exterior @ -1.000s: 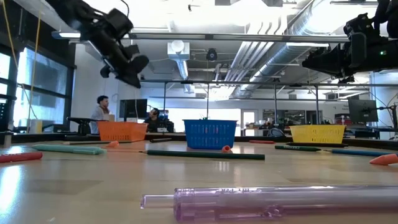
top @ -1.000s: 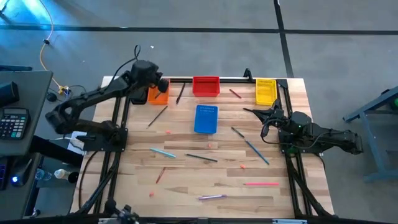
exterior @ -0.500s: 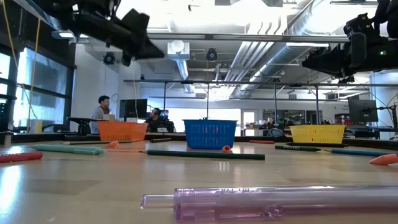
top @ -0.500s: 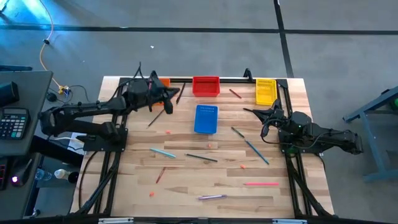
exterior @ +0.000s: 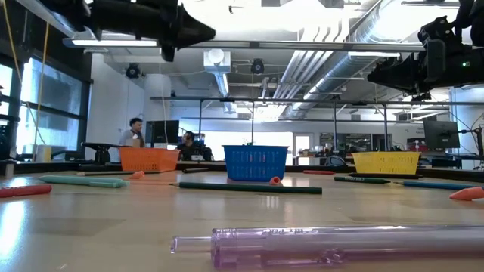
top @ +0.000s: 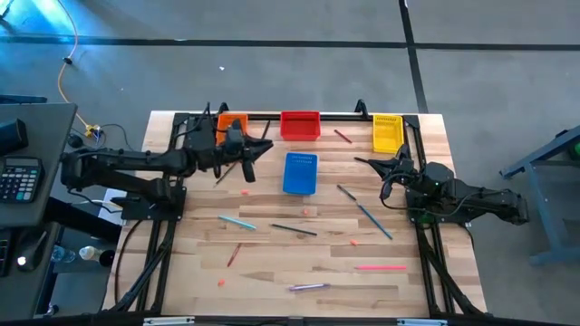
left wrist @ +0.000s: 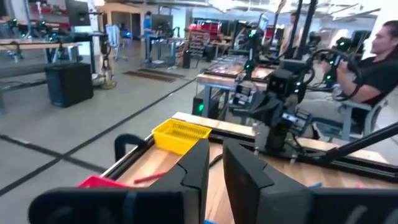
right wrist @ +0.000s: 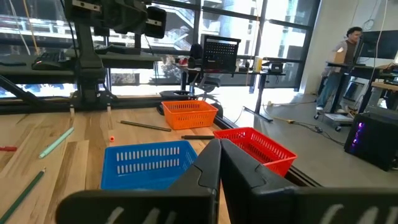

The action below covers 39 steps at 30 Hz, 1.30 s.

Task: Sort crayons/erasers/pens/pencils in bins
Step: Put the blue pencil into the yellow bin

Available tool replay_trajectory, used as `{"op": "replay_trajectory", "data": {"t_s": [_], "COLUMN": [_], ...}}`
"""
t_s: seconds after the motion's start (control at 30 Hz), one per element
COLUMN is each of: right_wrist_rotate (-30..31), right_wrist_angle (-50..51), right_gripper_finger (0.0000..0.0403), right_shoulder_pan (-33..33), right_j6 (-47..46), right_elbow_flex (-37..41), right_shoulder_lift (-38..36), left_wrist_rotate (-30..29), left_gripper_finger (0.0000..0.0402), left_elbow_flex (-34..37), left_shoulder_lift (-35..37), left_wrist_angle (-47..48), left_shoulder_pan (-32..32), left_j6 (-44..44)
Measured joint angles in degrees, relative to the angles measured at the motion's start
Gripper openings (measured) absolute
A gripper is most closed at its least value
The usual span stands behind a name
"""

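My left gripper hangs in the air between the orange bin and the blue bin, pointing level toward the table's right; its fingers stand a narrow gap apart and hold nothing. My right gripper waits shut, right of the blue bin and below the yellow bin. The red bin stands at the far edge. Pencils, a teal pen, a blue pen, a pink pen, a purple pen, red crayons and tiny erasers lie flat on the wood.
A dark pencil lies just beyond my left gripper, another pencil just under it. Black frame rails run along the table's far edge and both sides. People sit in the room behind the table.
My left gripper has swung away from above the orange bin toward the table's right and near side. It has tipped from pointing down to lying level, now pointing at the right arm. The right arm has kept still, and nothing on the table has moved.
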<state>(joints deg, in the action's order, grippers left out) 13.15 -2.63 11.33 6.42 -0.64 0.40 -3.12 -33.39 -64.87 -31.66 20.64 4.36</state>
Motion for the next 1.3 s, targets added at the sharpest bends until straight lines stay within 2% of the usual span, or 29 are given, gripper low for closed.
{"op": "replay_trajectory", "data": {"t_s": [0.2,0.4,0.53,0.63,0.73,0.87,1.0,1.3], "right_wrist_rotate": [-0.01,-0.02,-0.01,0.0,-0.02,-0.01,-0.02,-0.02], "right_wrist_angle": [0.01,0.02,0.0,0.02,0.02,0.01,0.0,0.01], "right_gripper_finger": [0.0002,0.0002,0.0002,0.0002,0.0002,0.0002,0.0002,0.0002], "right_shoulder_pan": [0.01,0.0,0.0,0.02,0.0,0.0,-0.02,-0.02], "right_j6": [0.01,0.02,0.0,0.0,0.0,-0.08,-0.13,-0.07], "right_elbow_flex": [0.0,0.0,0.0,0.0,0.0,0.0,0.0,0.0], "right_shoulder_lift": [0.0,0.0,0.0,0.0,0.0,0.0,0.0,0.0], "left_wrist_rotate": [-0.22,-7.34,-5.91,-4.13,-3.65,-3.65,-3.37,0.78], "left_gripper_finger": [0.0044,0.0043,0.0041,0.0025,0.0005,0.0003,0.0001,0.0], "left_elbow_flex": [0.0,0.0,0.0,0.96,4.33,8.75,11.08,11.08], "left_shoulder_lift": [-3.77,-6.12,-6.81,-7.94,-10.11,-13.29,-17.28,-22.51], "left_wrist_angle": [-3.9,-3.82,-0.91,-0.86,-7.19,-20.19,-28.47,-33.25], "left_shoulder_pan": [-0.83,-0.41,0.91,0.72,-0.53,-0.76,0.32,2.91], "left_j6": [-0.03,-2.29,0.13,-0.09,-2.74,-2.63,-3.49,-4.92]}}
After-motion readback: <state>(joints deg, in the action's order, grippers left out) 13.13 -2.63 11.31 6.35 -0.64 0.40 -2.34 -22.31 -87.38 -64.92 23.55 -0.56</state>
